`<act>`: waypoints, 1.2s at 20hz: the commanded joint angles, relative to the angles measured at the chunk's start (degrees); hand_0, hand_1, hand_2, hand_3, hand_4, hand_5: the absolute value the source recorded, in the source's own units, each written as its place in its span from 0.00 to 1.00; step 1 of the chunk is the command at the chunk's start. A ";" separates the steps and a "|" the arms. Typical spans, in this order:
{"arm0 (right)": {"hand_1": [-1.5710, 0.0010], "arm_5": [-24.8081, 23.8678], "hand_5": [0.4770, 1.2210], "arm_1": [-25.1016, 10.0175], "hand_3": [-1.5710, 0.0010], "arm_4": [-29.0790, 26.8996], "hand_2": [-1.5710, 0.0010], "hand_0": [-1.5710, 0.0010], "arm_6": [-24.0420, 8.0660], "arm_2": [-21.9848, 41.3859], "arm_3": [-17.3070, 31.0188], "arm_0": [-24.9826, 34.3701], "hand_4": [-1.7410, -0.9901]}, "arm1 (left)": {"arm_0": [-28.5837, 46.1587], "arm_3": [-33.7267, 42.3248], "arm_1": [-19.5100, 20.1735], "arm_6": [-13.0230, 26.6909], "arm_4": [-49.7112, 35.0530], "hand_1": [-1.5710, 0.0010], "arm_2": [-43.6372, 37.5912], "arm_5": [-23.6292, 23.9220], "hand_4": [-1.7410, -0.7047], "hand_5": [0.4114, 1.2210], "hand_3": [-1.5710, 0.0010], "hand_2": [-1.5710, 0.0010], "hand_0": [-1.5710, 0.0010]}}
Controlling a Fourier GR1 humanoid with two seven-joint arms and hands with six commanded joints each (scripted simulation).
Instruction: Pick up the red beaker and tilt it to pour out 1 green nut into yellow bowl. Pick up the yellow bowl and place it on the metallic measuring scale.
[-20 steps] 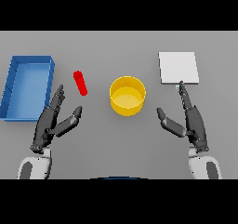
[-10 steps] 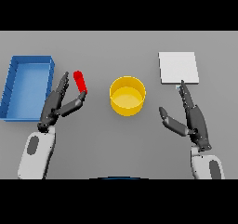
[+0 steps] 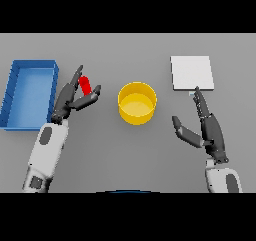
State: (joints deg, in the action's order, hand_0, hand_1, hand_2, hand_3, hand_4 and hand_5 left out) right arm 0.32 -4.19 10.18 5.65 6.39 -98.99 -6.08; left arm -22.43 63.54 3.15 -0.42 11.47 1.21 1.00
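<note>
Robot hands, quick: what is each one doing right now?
Left robot hand: open, fingers and thumb either side of the red beaker, not yet closed on it.
Right robot hand: open, holding nothing.

No readable text anywhere. No labels, brands, numbers or signs on anything in view, all surfaces plain.
</note>
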 commanded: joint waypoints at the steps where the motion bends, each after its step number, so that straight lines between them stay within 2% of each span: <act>1: 1.00 0.16 0.21 -0.11 1.00 0.03 1.00 1.00 -0.50 0.08 -0.04 0.04 0.68 | -0.31 -0.25 -0.09 -1.21 -0.16 1.00 -0.13 0.00 0.52 0.32 1.00 1.00 1.00; 5: 1.00 -0.86 0.22 0.29 1.00 0.64 1.00 1.00 -0.46 -0.20 0.89 -0.23 0.66 | -3.40 -5.25 -1.00 -3.27 -0.65 1.00 -1.71 1.12 0.50 0.34 1.00 1.00 1.00; 8: 1.00 -0.39 0.23 0.18 1.00 0.08 1.00 1.00 0.12 -0.24 0.55 -0.44 0.66 | -5.60 -9.16 -1.96 -8.22 -2.72 1.00 -4.21 1.65 0.44 0.37 1.00 1.00 1.00; 10: 1.00 -0.55 0.22 0.04 1.00 -0.37 1.00 1.00 -0.16 -0.82 0.61 -0.03 0.66 | -6.75 -12.28 -2.93 -9.80 -3.64 0.99 -5.32 1.67 0.40 0.40 0.98 0.97 1.00; 11: 1.00 -0.63 0.23 -0.16 1.00 0.04 1.00 1.00 0.48 -0.66 0.37 -0.56 0.66 | -6.97 -12.94 -3.18 -10.67 -4.14 0.94 -5.97 1.98 0.36 0.43 0.91 0.90 0.95; 12: 1.00 -0.51 0.23 -0.03 1.00 -0.08 1.00 1.00 -0.63 -0.54 0.18 -0.06 0.67 | -7.66 -14.36 -3.63 -11.59 -4.11 0.85 -6.45 2.86 0.33 0.46 0.84 0.82 0.87; 13: 1.00 -0.65 0.23 -0.03 1.00 0.62 1.00 1.00 -0.45 -0.16 0.23 -0.21 0.67 | -8.23 -15.07 -4.31 -11.70 -3.81 0.74 -6.59 4.13 0.32 0.57 0.67 0.71 0.76; 14: 1.00 -0.73 0.23 -0.04 1.00 0.52 1.00 1.00 -0.39 -0.27 -0.08 -0.35 0.67 | -8.84 -15.99 -4.58 -11.41 -2.97 0.63 -6.70 6.08 0.26 0.66 0.54 0.58 0.65; 15: 1.00 -0.43 0.23 -0.44 1.00 -0.33 1.00 1.00 -0.75 -0.87 -0.41 -0.30 0.67 | -8.86 -16.43 -4.37 -11.12 -1.67 0.50 -6.15 7.35 0.21 0.73 0.44 0.46 0.52; 17: 1.00 -0.63 0.23 0.10 1.00 -0.15 1.00 1.00 -0.77 -0.52 -0.32 -0.41 0.67 | -9.79 -17.12 -4.29 -11.18 0.48 0.32 -4.90 8.44 0.15 0.82 0.33 0.30 0.33; 19: 1.00 -0.34 0.23 -0.32 1.00 -0.13 1.00 1.00 -0.08 -0.64 0.01 -0.87 0.66 | -9.06 -16.02 -3.98 -11.88 0.18 0.21 -4.44 7.84 0.10 0.89 0.27 0.19 0.21; 22: 1.00 0.00 0.22 0.16 1.00 -0.89 1.00 1.00 -0.73 -0.54 -0.20 0.10 0.65 | -8.81 -15.34 -4.44 -10.93 0.53 0.11 -3.92 7.86 0.19 0.94 0.14 0.10 0.11; 24: 1.00 -0.31 0.22 -0.08 1.00 -0.26 1.00 1.00 -0.64 -0.50 -0.21 0.32 0.66 | -9.03 -14.87 -4.55 -12.84 -2.29 0.07 -5.49 5.90 0.12 0.93 0.09 0.06 0.07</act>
State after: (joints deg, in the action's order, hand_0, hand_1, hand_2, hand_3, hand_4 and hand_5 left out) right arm -0.01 -4.29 9.91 5.07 5.87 -99.21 -5.75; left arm -31.49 48.70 -1.39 -13.44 9.10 -4.28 6.82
